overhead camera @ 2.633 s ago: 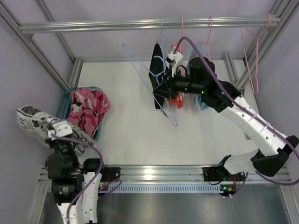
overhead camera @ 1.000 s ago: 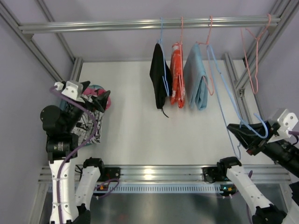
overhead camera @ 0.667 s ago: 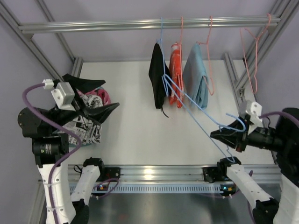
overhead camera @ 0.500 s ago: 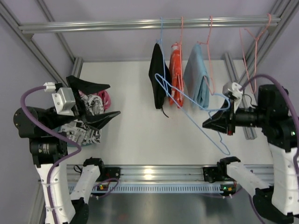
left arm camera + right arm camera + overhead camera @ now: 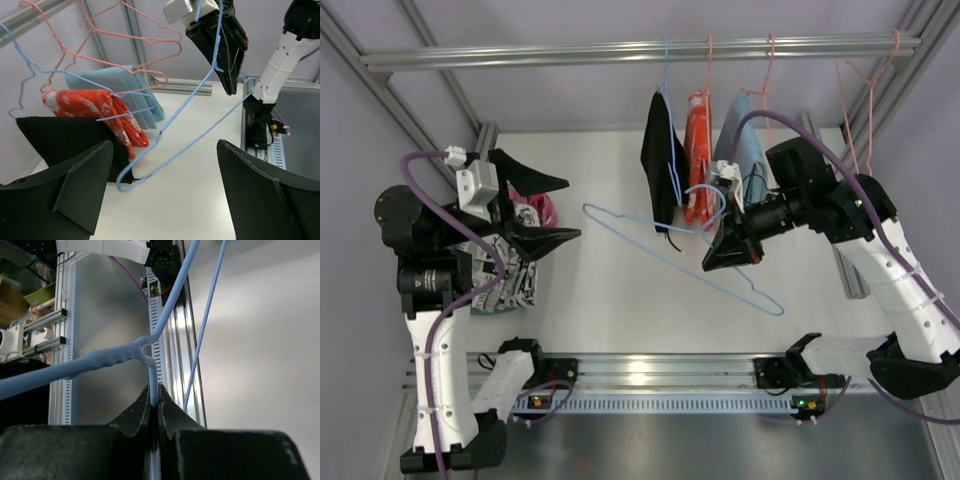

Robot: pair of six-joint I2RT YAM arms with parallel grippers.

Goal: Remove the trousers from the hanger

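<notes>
Two trousers (image 5: 510, 285) lie piled at 9 o'clock beneath the parted, empty left hand (image 5: 548, 210), the right hand (image 5: 718, 258) clamps a bare hanger (image 5: 100, 361), and three garments (image 5: 658, 170) hang at 12 o'clock, likely next.

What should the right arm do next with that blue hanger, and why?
Probably set the blue hanger aside: it is bare, the right end effector is pinched shut on its wire, and black trousers, red trousers and blue trousers hang on the rail.
</notes>
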